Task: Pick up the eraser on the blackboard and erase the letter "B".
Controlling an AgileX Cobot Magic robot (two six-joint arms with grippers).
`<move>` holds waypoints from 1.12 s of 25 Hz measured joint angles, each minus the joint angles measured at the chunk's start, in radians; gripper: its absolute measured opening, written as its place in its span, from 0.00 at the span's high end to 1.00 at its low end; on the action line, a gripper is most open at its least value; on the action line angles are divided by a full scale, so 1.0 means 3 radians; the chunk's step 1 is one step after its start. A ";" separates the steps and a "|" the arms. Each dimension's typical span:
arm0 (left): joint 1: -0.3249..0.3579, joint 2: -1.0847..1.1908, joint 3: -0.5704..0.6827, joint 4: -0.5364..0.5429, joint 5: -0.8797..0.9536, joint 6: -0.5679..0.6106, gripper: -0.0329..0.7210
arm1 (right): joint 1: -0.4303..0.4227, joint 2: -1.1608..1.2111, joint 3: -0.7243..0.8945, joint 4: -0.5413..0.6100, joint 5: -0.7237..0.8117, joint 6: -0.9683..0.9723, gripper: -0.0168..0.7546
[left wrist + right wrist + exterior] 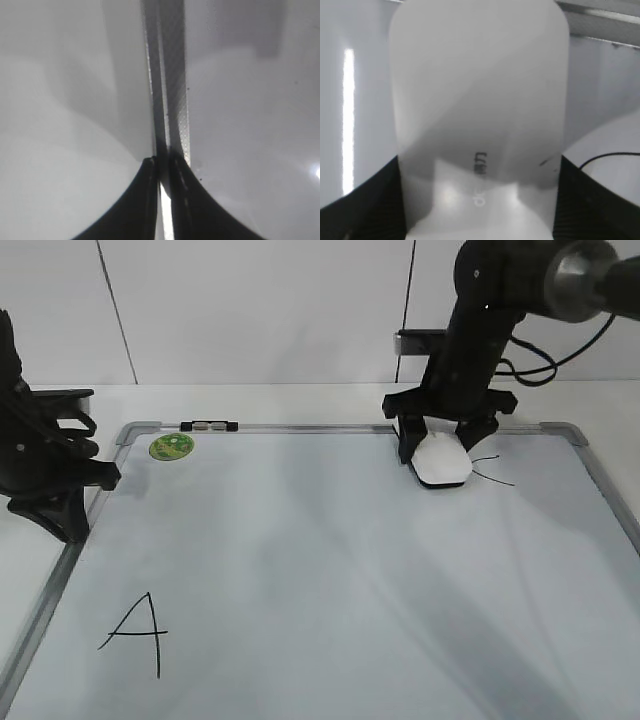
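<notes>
The blackboard (300, 570) is a large white board with a silver frame, lying flat on the table. The white eraser (443, 468) rests flat on it near the far right corner. My right gripper (437, 450) is shut on the eraser, one finger on each long side. In the right wrist view the eraser (477, 100) fills the frame between my fingers (477, 205). A thin black marker stroke (492, 472) shows just right of the eraser, also in the right wrist view (610, 156). I cannot tell which letter it is, and no whole "B" shows. My left gripper (100, 475) is shut and empty over the board's left frame (172, 100).
A large black "A" (135, 633) is at the board's near left. A round green sticker (171, 446) sits at the far left corner. A small dark and silver piece (208, 425) lies on the far frame. A white wall stands behind the table.
</notes>
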 joint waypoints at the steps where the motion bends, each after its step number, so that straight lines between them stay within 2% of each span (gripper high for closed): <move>1: 0.0000 0.0000 0.0000 0.0000 0.0000 0.0000 0.91 | 0.0000 -0.0055 0.0006 0.0007 0.0000 0.0000 0.27; 9: 0.0000 0.0000 0.0000 -0.0004 0.0000 0.0000 0.91 | 0.0000 -0.0587 0.0112 0.0007 0.0000 -0.0008 0.27; 28: 0.0000 0.0000 0.0000 -0.0110 0.0047 0.0000 0.91 | -0.0163 -0.1841 0.1866 -0.0129 0.0010 0.0020 0.27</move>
